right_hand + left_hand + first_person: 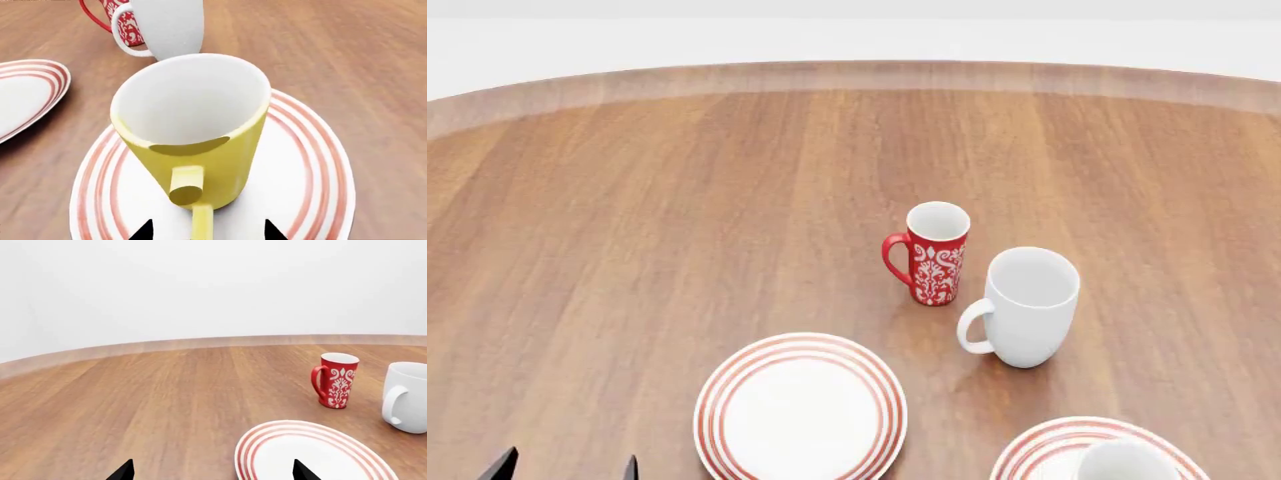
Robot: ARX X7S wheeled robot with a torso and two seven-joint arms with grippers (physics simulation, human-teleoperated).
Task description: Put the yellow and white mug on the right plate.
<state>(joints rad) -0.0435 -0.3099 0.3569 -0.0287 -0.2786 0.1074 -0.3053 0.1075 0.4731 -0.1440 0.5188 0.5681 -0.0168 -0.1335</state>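
Observation:
The yellow and white mug [200, 150] stands on the right plate [313, 165], a white plate with red rings. Its yellow handle points toward my right gripper [208, 231]. The gripper's two black fingertips stand wide apart on either side of the handle without touching it, so it is open. In the head view only the mug's white inside [1124, 465] shows on the right plate [1034, 455] at the bottom right edge. My left gripper [212, 471] is open and empty, low over the table by the left plate [313, 455]; it also shows in the head view [566, 466].
The left plate [801, 408] lies at the front centre of the round wooden table [627, 220]. A slim red patterned mug [934, 255] and a wider white mug [1028, 305] stand side by side just behind the right plate.

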